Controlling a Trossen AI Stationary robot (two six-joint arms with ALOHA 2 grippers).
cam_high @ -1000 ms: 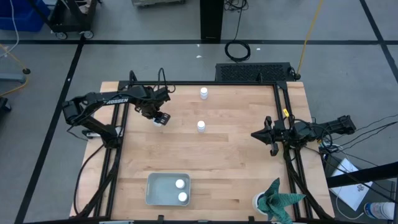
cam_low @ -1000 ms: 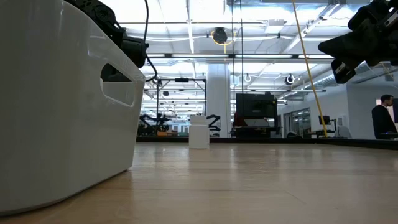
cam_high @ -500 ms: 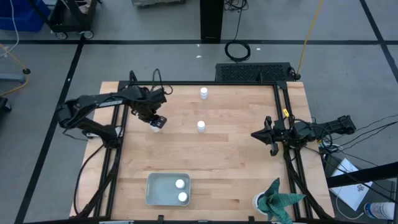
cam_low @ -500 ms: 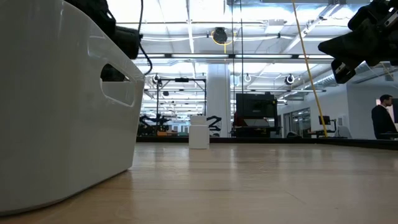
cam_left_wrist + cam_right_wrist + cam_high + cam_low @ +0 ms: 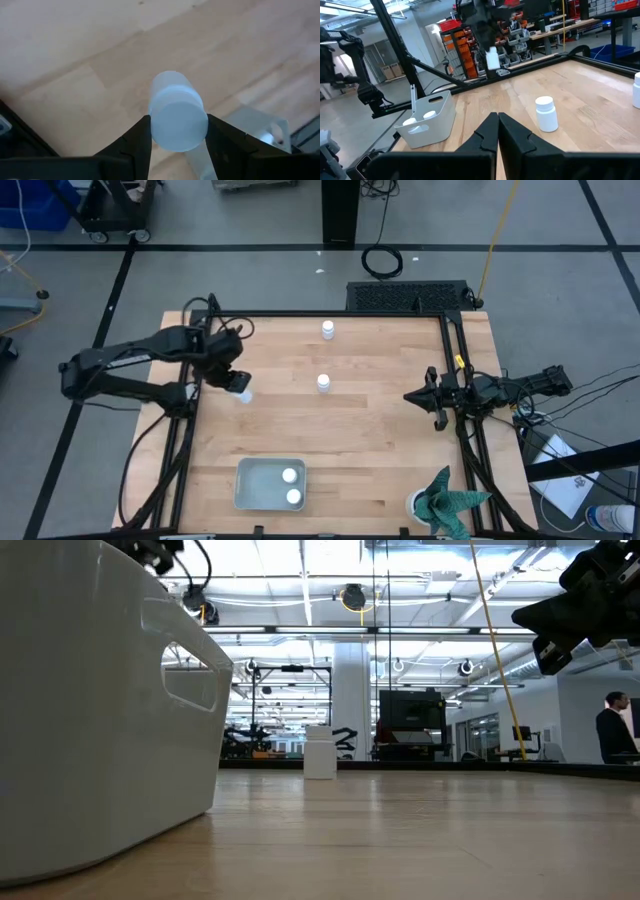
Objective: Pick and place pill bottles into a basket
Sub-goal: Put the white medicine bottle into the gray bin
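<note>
Worktop (image 5: 360, 450) of pale wooden planks, smooth and matt, bounded by a black metal frame and standing on a grey floor marked with dark tape lines. The low view looks across it into a large hall with bright ceiling lights, where a person (image 5: 611, 736) stands at the far right. Left pincer (image 5: 238, 386), near the worktop's left edge, clamped on a pill bottle (image 5: 176, 116), a small white cylinder with a flat cap, held above the wood. Right pincer (image 5: 410, 396), near the right edge, fingers together and holding nothing. Two more bottles stand upright: one (image 5: 323, 383) at mid-worktop, another (image 5: 328, 330) at the far edge. Basket (image 5: 251, 489), a deep pale grey-blue bin with rounded corners, near the front edge towards the left corner, holds two bottles (image 5: 291, 486). Green-and-white object (image 5: 445, 502) at the front right corner.
</note>
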